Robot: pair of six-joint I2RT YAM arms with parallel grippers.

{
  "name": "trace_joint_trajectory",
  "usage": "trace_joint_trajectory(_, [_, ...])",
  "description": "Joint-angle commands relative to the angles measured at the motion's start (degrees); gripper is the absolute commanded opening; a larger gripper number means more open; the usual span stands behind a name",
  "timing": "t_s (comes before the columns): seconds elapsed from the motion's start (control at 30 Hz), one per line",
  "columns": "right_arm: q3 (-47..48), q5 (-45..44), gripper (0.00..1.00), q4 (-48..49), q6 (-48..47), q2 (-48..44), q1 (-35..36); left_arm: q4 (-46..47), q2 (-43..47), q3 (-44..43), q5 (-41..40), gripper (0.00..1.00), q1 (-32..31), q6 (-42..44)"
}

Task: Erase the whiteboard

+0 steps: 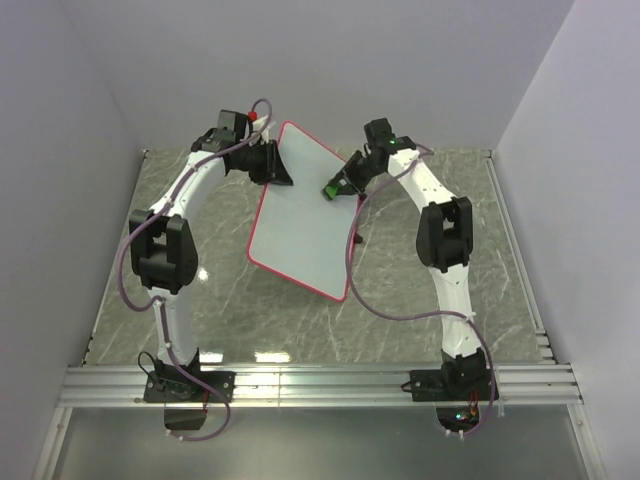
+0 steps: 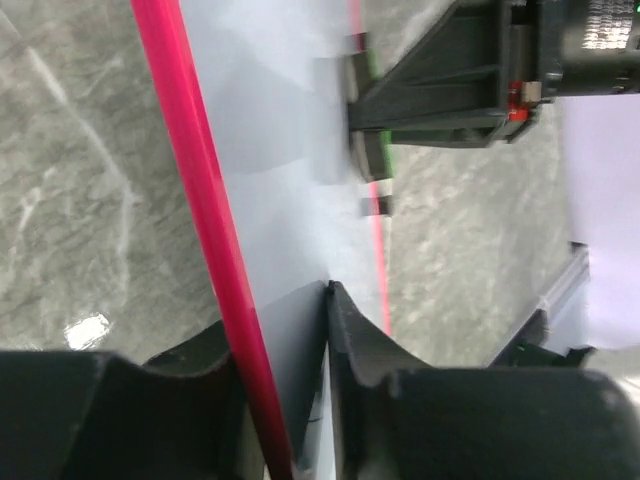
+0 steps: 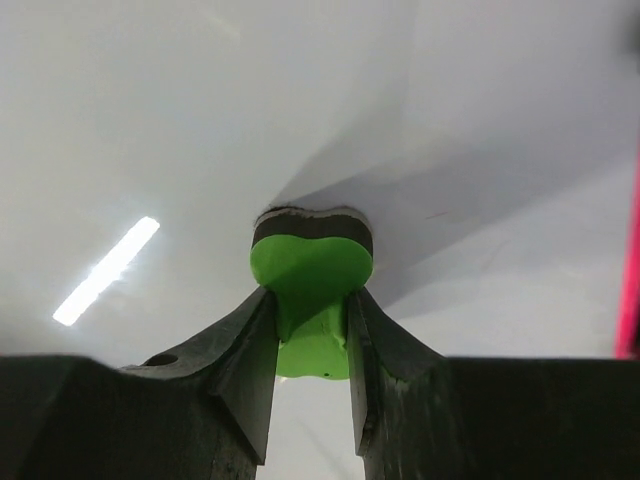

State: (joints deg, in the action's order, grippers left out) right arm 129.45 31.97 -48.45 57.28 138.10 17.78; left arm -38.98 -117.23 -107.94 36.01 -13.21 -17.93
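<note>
A grey marbled surface (image 1: pixel 420 320) is seen from above, and over its far middle the whiteboard (image 1: pixel 300 225) is held, its long axis running from the far side towards the arm bases and leaning slightly to the right. The board is tilted. Whether its near edge rests on the surface cannot be told from above, though a shadow is cast just beneath it.

The far left edge of the board is pinched by the left tool (image 1: pixel 275 165), so the board is steadied from that side. The right tool (image 1: pixel 345 180) is pressed together on a small green eraser (image 1: pixel 329 190), which is laid against the board's face near its far right edge. From the eraser, nearly all of the board's face lies towards the near side and to the left, along the long axis. The wiping is therefore judged to fall to the right arm, with strokes drawn down that axis while the left grip is kept firm.

The overhead view gives the board's whole outline but not the contacts. In the left wrist view the red rim (image 2: pixel 200 220) is seen passing between the dark fingers. In the right wrist view the eraser's dark pad is shown flat against the white face, which is only suggested from above
</note>
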Motion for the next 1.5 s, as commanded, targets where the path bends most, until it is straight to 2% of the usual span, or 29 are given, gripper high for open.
trace_joint_trajectory(0.0, [-3.3, -3.6, 0.00, -3.4, -4.3, -5.6, -1.5, -8.7, -5.0, 3.2, -7.9, 0.34, -8.6, 7.5])
trace_joint_trajectory(0.03, [-4.1, -3.8, 0.00, -3.4, -4.5, -6.3, -1.9, -8.7, -4.9, 3.0, -8.1, 0.45, -8.5, 7.0])
trace_joint_trajectory(0.1, [-5.8, -4.1, 0.00, -3.8, -5.5, -8.2, -2.4, -8.5, -4.1, 2.3, -8.6, 0.53, -8.3, 6.7])
trace_joint_trajectory(0.13, [-6.4, -4.4, 0.00, -3.9, -5.9, -9.1, -2.7, -8.3, -3.5, 2.1, -8.8, 0.65, -8.3, 6.3])
trace_joint_trajectory(0.2, [-6.9, -4.6, 0.00, -4.5, -6.6, -10.0, -3.0, -8.0, -3.0, 1.7, -9.5, 0.74, -8.1, 5.8])
trace_joint_trajectory(0.23, [-7.4, -5.0, 0.00, -4.6, -6.9, -10.8, -3.1, -8.0, -2.8, 1.5, -9.7, 0.83, -8.0, 5.5])
trace_joint_trajectory(0.47, [-7.1, -5.1, 0.00, -5.3, -7.5, -12.0, -3.5, -6.7, 0.7, 1.1, -13.1, 0.98, -6.7, 3.5])
trace_joint_trajectory(0.63, [-7.5, -5.0, 0.00, -5.1, -7.7, -13.1, -3.6, -4.4, 5.2, 2.1, -16.5, 0.99, -4.3, 0.5])
trace_joint_trajectory(0.9, [-10.7, -5.5, 0.00, -2.9, -8.2, -15.4, -5.8, 7.7, 19.7, 9.3, -19.4, 0.99, 0.3, -4.1])
trace_joint_trajectory(1.07, [-12.4, -6.9, 0.00, -3.1, -9.5, -15.8, -7.3, 7.1, 23.1, 7.4, -21.2, 1.00, 0.6, -3.3])
trace_joint_trajectory(1.2, [-20.1, -6.1, 0.00, 0.4, -8.9, -19.2, -11.4, 5.8, 24.6, 8.7, -23.3, 0.99, 1.8, -2.8])
trace_joint_trajectory(1.23, [-24.9, -6.6, 0.00, 1.5, -9.3, -21.1, -12.5, 5.3, 25.5, 10.5, -25.2, 0.99, 2.0, -2.7])
trace_joint_trajectory(1.37, [-32.4, -18.9, 0.00, -0.6, -14.6, -24.5, -16.7, 4.9, 28.7, 15.8, -29.0, 0.99, 4.5, -2.5])
trace_joint_trajectory(1.4, [-33.5, -25.9, 0.00, -1.6, -15.4, -25.0, -17.3, 5.1, 29.5, 17.0, -29.8, 0.99, 4.9, -2.6])
trace_joint_trajectory(1.47, [-36.7, -30.1, 0.00, -3.0, -17.4, -26.0, -17.4, 5.4, 32.1, 20.8, -32.2, 0.99, 5.8, -2.7])
